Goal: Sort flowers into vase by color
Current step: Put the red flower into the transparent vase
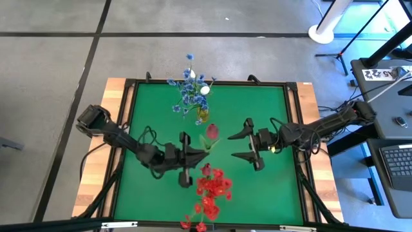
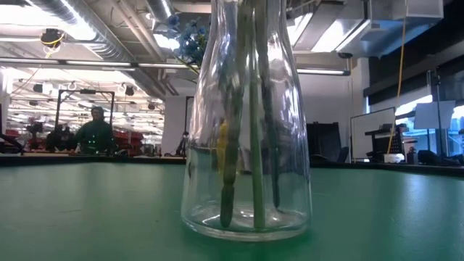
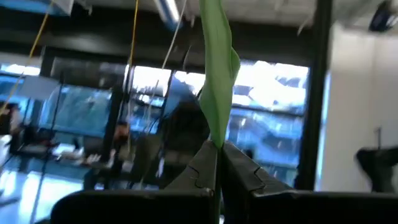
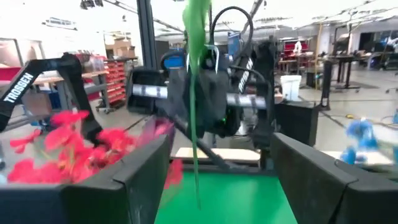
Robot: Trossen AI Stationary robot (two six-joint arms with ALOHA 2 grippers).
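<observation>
Pinched in the shut jaws of the left gripper [image 1: 198, 153] at frame centre, a thin-stemmed red bud flower [image 1: 212, 132] hangs mid-handover toward the wide-open right gripper [image 1: 243, 145], which should next close on it, bound for the red-flower cluster [image 1: 211, 190] below.

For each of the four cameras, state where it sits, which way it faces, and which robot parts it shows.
High view: overhead, looking straight down on the green table; both arms, left gripper and right gripper, show.
Low view: at tabletop height, facing the clear glass vase; no arm shows.
Left wrist view: along its shut fingers pinching a thin green flower stem.
Right wrist view: between its open fingers, facing the left arm.
Shared: both wrist views show that stem.
</observation>
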